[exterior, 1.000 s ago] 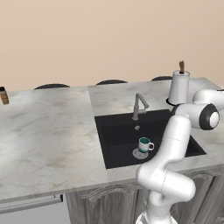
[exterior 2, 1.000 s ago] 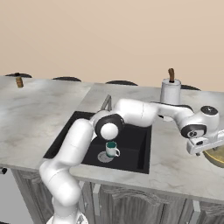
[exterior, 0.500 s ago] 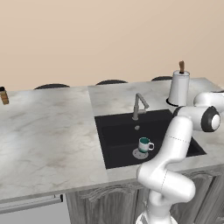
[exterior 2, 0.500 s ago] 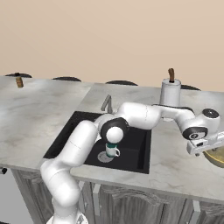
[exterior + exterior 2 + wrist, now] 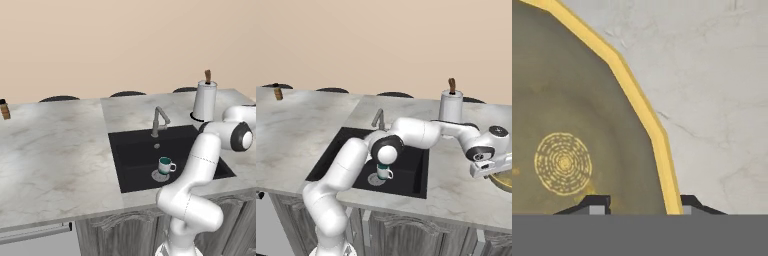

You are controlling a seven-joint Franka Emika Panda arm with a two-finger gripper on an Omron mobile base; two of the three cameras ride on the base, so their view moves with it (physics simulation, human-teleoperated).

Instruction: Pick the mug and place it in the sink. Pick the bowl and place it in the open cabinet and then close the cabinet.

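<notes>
Mug (image 5: 165, 165): I see it upright on the drain inside the black sink (image 5: 135, 155), handle to the right in the left base view. Bowl (image 5: 577, 120): tan-olive, yellow rim, spiral mark inside, on the marble counter (image 5: 722, 90) at the far right past the sink. Gripper (image 5: 644, 204): I find its fingertips astride the bowl's rim, one inside, one outside; jaws part-way closed, and I cannot tell whether they pinch the rim. White jug (image 5: 450, 105): behind the arm, near the counter's back edge
</notes>
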